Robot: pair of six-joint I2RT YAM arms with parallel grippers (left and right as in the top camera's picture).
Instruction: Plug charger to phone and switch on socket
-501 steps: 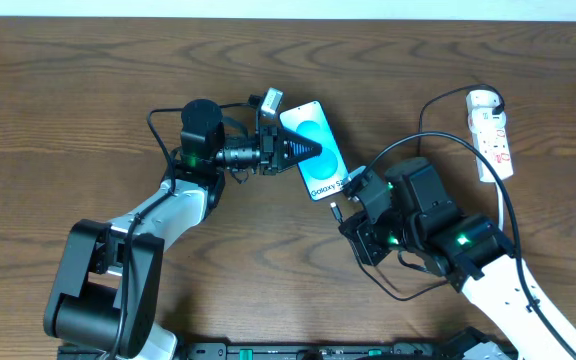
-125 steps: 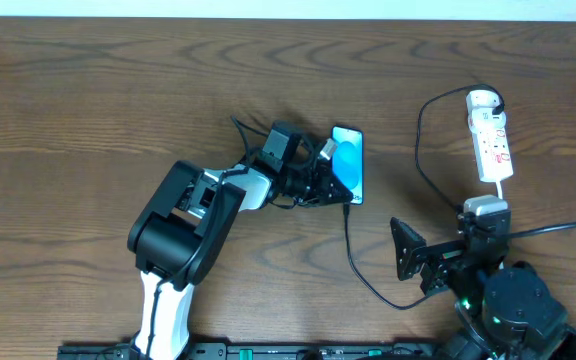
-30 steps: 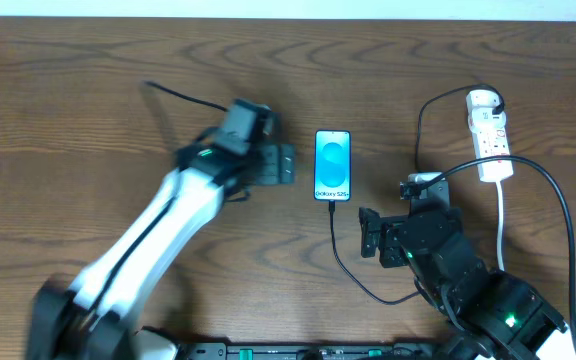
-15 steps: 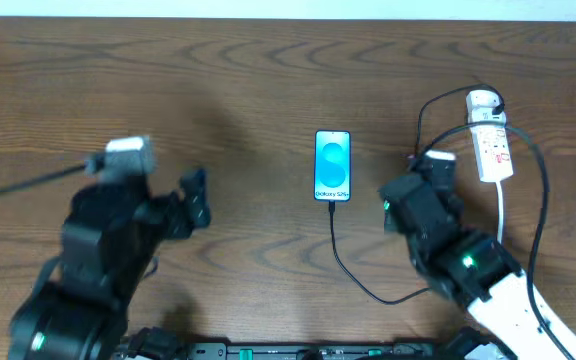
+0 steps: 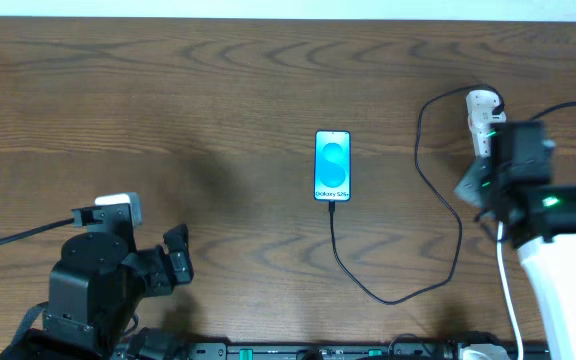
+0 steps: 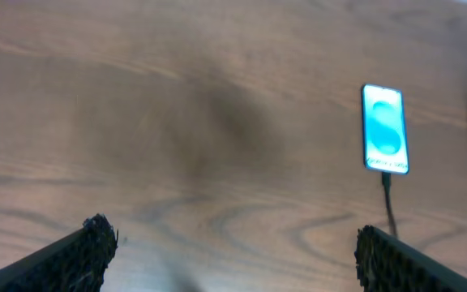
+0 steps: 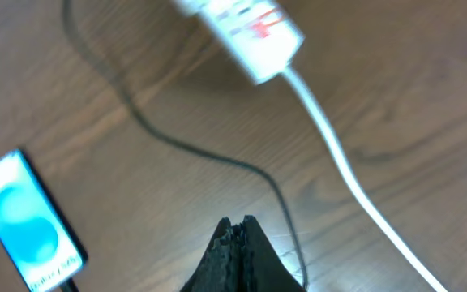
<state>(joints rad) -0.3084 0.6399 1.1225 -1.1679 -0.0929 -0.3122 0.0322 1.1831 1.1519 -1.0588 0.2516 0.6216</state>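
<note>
Right gripper (image 7: 235,227) clenched, empty, has swung further right of phone (image 5: 333,166), now over socket (image 5: 482,108). Left gripper (image 6: 233,243) spread wide, empty, pulled back lower left of phone. Charger (image 5: 343,262) plug sits at phone's bottom edge.

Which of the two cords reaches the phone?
The thin black cable, meeting the phone's bottom edge. The thicker white cord leaves the power strip instead.

Black ridged fingers (image 6: 79,255), white forearm (image 5: 546,285)
</note>
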